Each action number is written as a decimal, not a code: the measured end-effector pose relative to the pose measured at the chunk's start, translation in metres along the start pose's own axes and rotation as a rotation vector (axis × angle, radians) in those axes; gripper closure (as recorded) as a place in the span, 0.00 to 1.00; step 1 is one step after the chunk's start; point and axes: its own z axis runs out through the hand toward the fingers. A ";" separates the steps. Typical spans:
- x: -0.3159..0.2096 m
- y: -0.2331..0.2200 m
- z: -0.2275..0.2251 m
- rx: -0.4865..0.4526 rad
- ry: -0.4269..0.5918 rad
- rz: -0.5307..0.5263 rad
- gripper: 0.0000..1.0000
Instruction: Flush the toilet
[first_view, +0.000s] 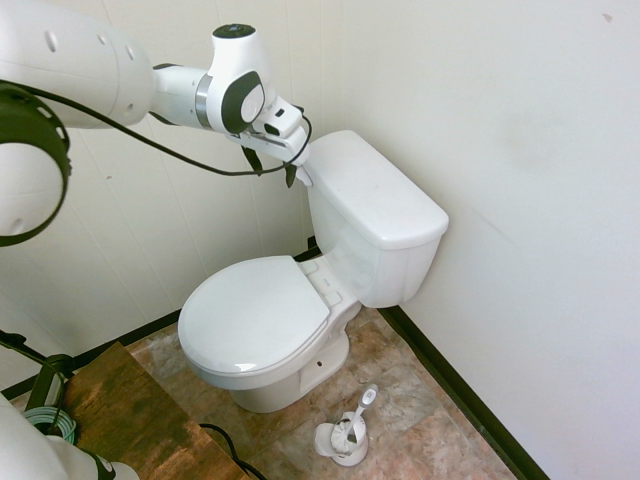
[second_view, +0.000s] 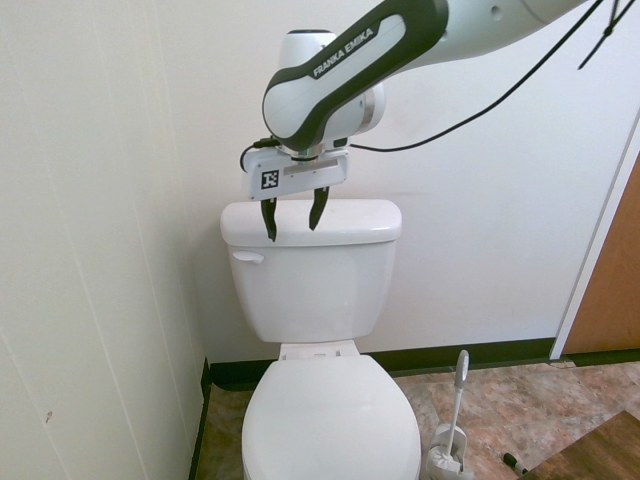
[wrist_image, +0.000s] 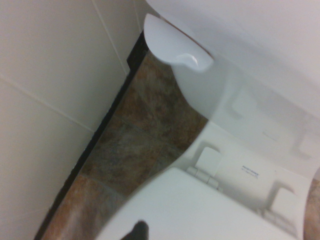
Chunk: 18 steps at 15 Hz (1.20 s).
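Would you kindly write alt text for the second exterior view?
A white robot arm holds its open gripper pointing down in front of the toilet tank's lid, above the small flush lever on the tank's front. The seat lid is down; a toilet brush stands on the floor beside it.

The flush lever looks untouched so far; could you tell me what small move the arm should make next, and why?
Probably lower the open pincer toward the flush lever. It hangs at the tank lid, above the lever and apart from it.
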 end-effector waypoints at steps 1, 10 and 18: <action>0.004 -0.012 0.007 0.008 0.003 -0.004 0.00; 0.020 -0.084 0.079 0.038 -0.003 -0.015 1.00; 0.036 -0.099 0.087 0.042 0.011 -0.004 1.00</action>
